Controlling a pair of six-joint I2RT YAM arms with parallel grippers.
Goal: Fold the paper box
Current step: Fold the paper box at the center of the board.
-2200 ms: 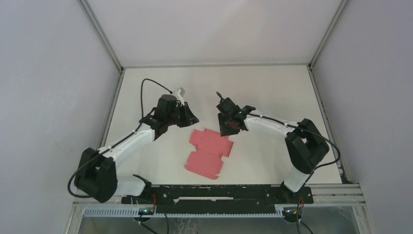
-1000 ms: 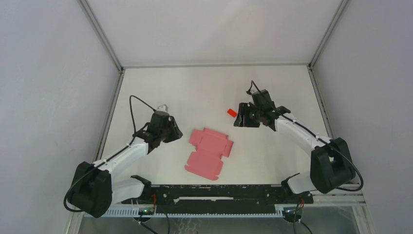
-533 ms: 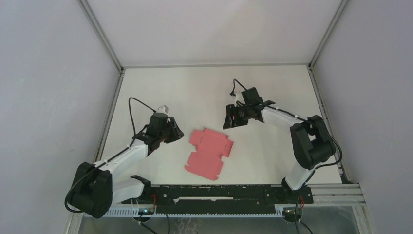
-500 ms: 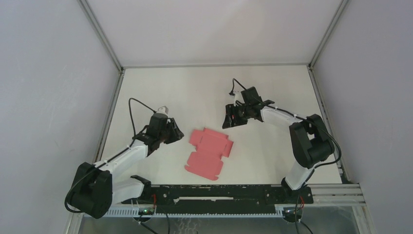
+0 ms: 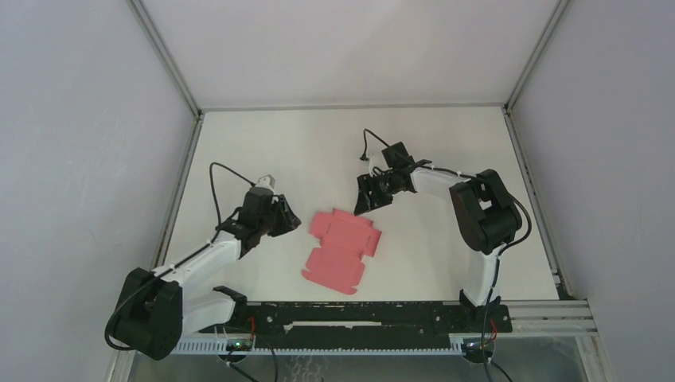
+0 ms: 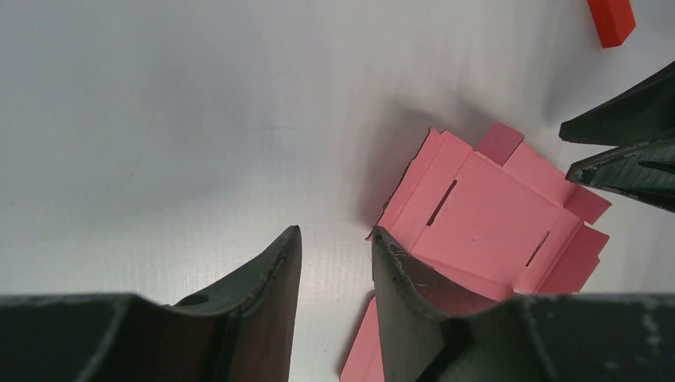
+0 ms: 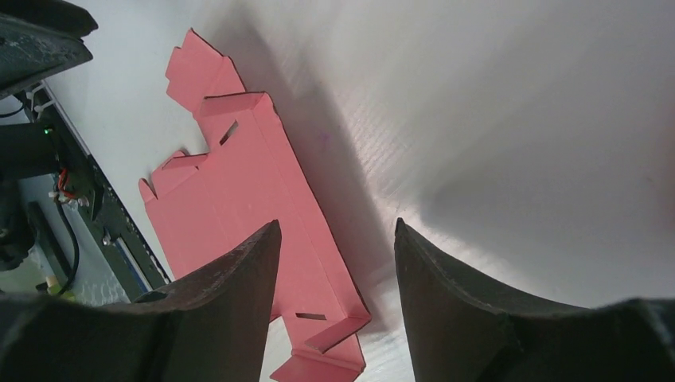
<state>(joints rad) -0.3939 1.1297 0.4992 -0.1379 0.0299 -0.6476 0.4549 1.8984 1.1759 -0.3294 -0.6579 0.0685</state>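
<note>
Jaws parted and empty, the left gripper [image 5: 285, 217] and right gripper [image 5: 367, 198] flank the unfolded paper box [image 5: 342, 248]. A finger catching its edge could skid it away.

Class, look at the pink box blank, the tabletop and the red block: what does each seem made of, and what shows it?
The paper box: thin matte card, judging by crisp creases, cut slots and lifted flaps. The table: white sheet with fine ribbing and soft sheen, perhaps plastic. The red block: matte solid; material unclear.
</note>
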